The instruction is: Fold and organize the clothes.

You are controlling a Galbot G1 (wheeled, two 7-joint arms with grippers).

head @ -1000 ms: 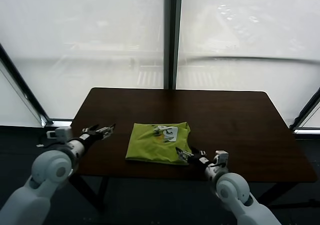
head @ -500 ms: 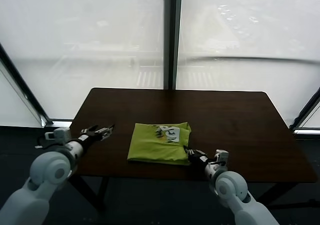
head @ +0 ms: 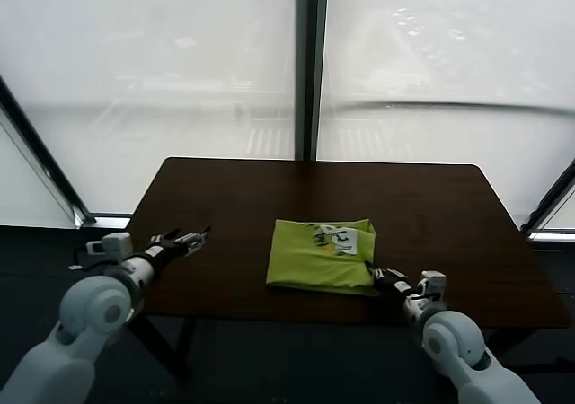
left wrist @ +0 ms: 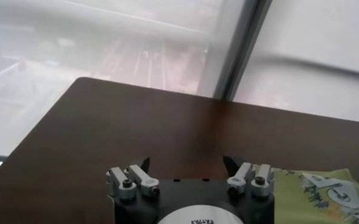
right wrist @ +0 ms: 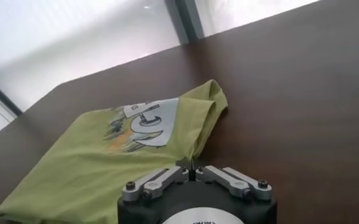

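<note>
One lime-green T-shirt (head: 321, 259), folded, print up | right claw (head: 375, 273) pinching its corner | left claw (head: 190, 238) wide

the dark table (head: 225, 188) is bare on its far half and on both side parts, so a gripper can pass there freely. only the folded lime-green t-shirt (head: 319, 259) lies low near the front edge, right of middle, with the right gripper (head: 375, 273) at its front-right corner.

Dark table (head: 431, 197), windows (head: 180, 63) behind
</note>
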